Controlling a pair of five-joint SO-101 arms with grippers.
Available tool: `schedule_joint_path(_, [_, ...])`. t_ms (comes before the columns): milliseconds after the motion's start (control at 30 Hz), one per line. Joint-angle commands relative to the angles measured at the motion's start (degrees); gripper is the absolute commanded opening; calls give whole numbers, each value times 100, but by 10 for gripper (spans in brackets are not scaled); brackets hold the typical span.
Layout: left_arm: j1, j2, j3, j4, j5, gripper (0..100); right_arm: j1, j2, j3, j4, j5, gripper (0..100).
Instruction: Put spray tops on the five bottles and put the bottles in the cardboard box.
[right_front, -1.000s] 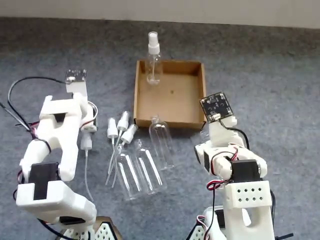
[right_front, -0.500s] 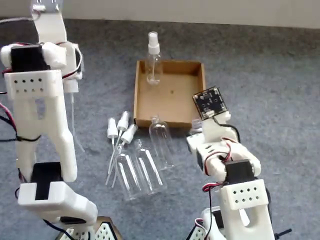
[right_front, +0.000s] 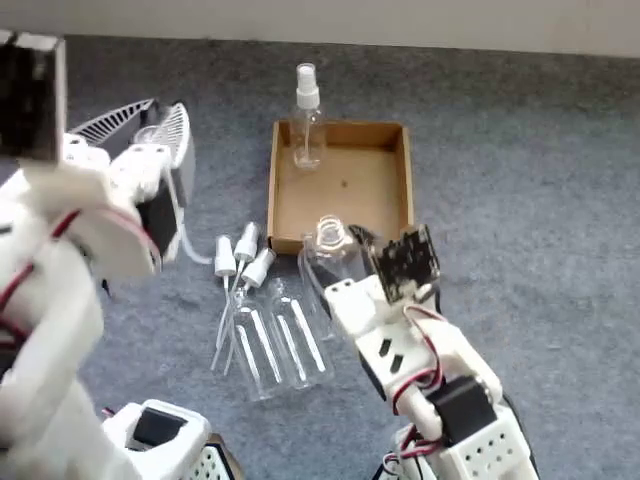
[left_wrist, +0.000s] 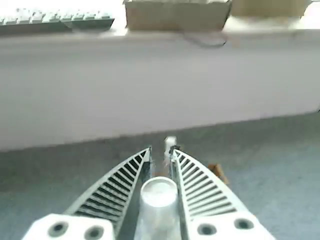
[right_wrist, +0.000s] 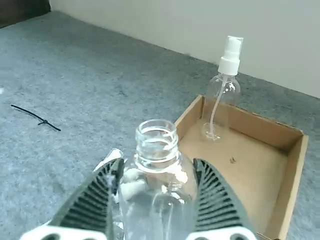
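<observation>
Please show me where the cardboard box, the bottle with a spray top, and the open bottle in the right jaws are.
cardboard box (right_front: 350, 195), high view, on its bare floor.
bottle with spray top (right_front: 308, 135), high view, on its clear body.
open bottle (right_wrist: 156, 142), right wrist view, on its threaded neck.

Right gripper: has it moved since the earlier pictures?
Yes. The right gripper, shut on an open bottle, has shifted left along the cardboard box's near wall.
</observation>
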Motion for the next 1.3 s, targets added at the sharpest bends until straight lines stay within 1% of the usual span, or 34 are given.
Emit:
schedule_joint_path(0, [1077, -136, 646, -1679, 53, 20, -163, -892, 567, -233, -9, 4])
schedule_joint_path(67, [1490, -136, 1007, -2391, 53, 19, -154, -1279, 787, -224, -9, 4])
schedule_joint_path(133, [1754, -136, 1341, -2892, 44, 3, -145, -1569, 848, -215, -9, 4])
schedule_joint_path(233, [1947, -136, 2000, -3270, 44, 6, -145, -1877, 866, -13, -9, 4])
schedule_joint_path(300, [1965, -136, 2466, -3508, 44, 6, -154, -1868, 857, 84, -9, 4])
schedule_joint_path(400, [1938, -154, 2809, -3719, 44, 6, -136, -1868, 866, 84, -9, 4])
schedule_joint_path(533, [1947, -189, 2818, -3727, 26, 6, -127, -1859, 866, 84, -9, 4])
schedule_joint_path(600, [1974, -189, 2607, -3701, -211, 6, -127, -1833, 866, 84, -9, 4])
schedule_joint_path(667, [1974, -154, 2290, -3692, -299, 6, -127, -1833, 866, 84, -9, 4])
schedule_joint_path(700, [1974, -154, 2185, -3622, -273, 6, -127, -1833, 866, 84, -9, 4])
schedule_joint_path(867, [2070, -154, 1604, -2708, -273, 6, -127, -1824, 866, 84, -9, 4])
schedule_joint_path(933, [2097, -154, 1420, -2505, -273, 6, -127, -1824, 866, 84, -9, 4])
schedule_joint_path(1100, [2105, -154, 1341, -2338, -264, 6, -127, -1824, 866, 92, -9, 4])
schedule_joint_path(1167, [2105, -189, 1323, -2303, -79, 6, -127, -1824, 866, 92, -9, 4])
schedule_joint_path(1267, [2325, -198, 1323, -2286, -26, 6, -127, -1824, 866, 101, -9, 4])
